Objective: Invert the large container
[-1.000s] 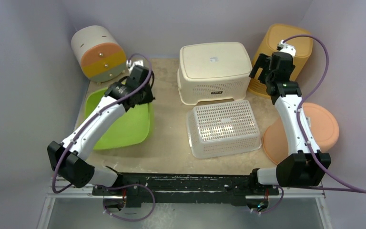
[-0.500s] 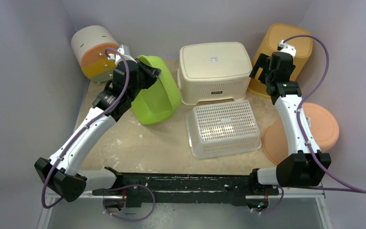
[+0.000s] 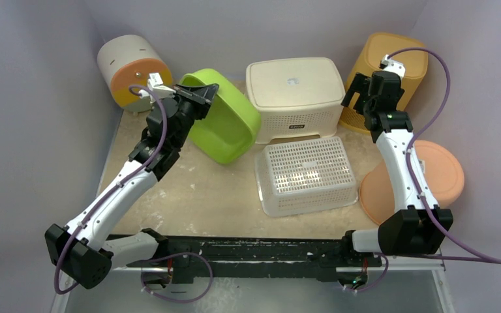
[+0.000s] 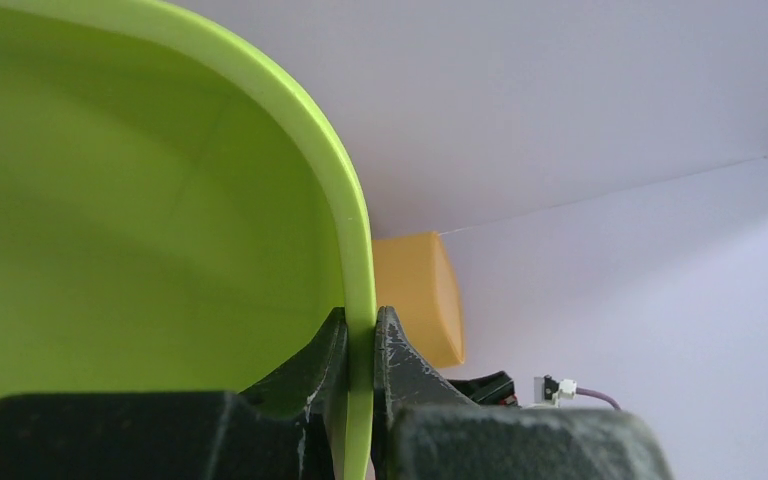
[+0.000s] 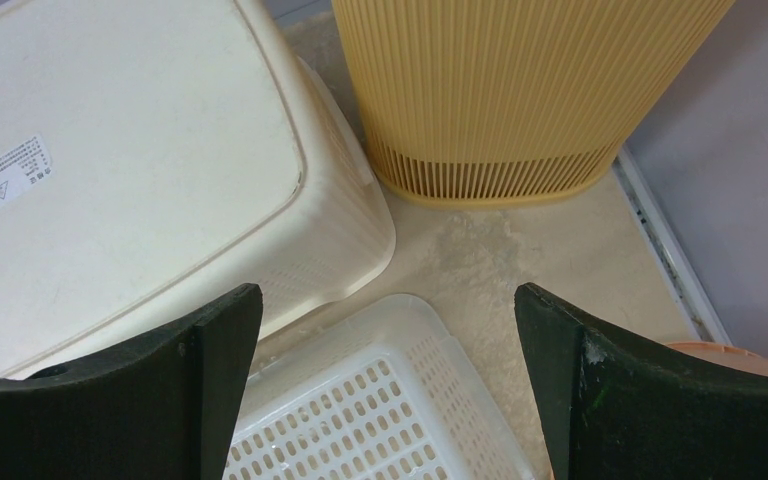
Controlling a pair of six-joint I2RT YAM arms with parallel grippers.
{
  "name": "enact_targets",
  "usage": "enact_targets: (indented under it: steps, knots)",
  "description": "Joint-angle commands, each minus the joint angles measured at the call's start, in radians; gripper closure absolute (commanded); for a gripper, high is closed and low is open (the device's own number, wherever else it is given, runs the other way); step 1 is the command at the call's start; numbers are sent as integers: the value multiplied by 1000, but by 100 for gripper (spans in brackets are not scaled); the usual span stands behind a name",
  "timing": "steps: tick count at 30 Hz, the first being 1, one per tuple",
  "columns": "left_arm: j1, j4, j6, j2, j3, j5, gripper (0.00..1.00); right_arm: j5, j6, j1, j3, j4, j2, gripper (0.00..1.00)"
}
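Tabletop, overhead: beige table (image 3: 189, 189) is sitting between pale purple walls, with tubs crowding its back edge.
Container, overhead: green container (image 3: 228, 127) is standing steeply tilted at the back left, just beside the overturned cream bin (image 3: 293, 91); I judge it roughly halfway through the flip.
Left gripper, overhead: left gripper (image 3: 199, 98) is clamping the container's upper rim, likely so a wrist roll can carry it over.
Right gripper, overhead: right gripper (image 3: 365, 94) is hovering at the back right, apparently parked clear of the turning.
Hard to see, overhead: the container's own body is hiding where it is meeting the table, and the right arm is covering part of the orange lid (image 3: 440, 176).
Left wrist, grip: fingers (image 4: 325, 355) are pinching the thin rim (image 4: 355, 230), one inside and one outside.
Left wrist, cut off: the frame is cropping most of the container; an orange shape (image 4: 420, 295) beyond is showing only a corner.
Right wrist, state: the jaws are spreading wide and holding nothing, above the gap between the cream bin, the ribbed yellow bin (image 5: 500, 90) and the white basket (image 5: 370, 410).
Right wrist, hidden: the green container is lying outside this view.
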State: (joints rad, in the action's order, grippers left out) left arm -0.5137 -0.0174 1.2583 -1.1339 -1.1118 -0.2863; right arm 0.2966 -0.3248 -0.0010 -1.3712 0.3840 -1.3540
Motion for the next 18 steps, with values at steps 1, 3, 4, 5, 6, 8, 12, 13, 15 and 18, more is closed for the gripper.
enact_targets:
  steps: [1, 3, 4, 5, 6, 8, 12, 13, 15, 18]
  knots:
    - [1, -278, -82, 2, -64, -1, 100, 19, -5, -2, -40, -24, 0, 2]
    - [3, -295, -117, 12, -26, -17, 100, 24, -4, -2, -41, -23, -2, 3]
    - [4, -316, -118, 19, 9, -25, 100, 24, -3, -2, -43, -24, -2, 2]
    - [6, -323, -109, 28, 49, -34, 100, 23, -3, -2, -44, -22, -2, 3]
    - [11, -324, -90, 38, 83, -38, 100, 24, -4, -3, -46, -19, -3, 2]
    - [16, -345, -61, 62, 171, -44, 100, 23, -3, -2, -49, -17, -4, 2]
    - [35, -369, -6, 125, 356, -69, 100, 21, -4, -2, -49, -19, -10, 3]
    - [47, -388, 26, 145, 426, -65, 100, 21, -4, -2, -50, -20, -12, 2]
    - [71, -381, 81, 179, 510, -62, 100, 25, -2, -2, -52, -23, -16, 3]
    - [79, -277, 87, 254, 561, -102, 100, 27, 2, -2, -53, -30, -25, 3]
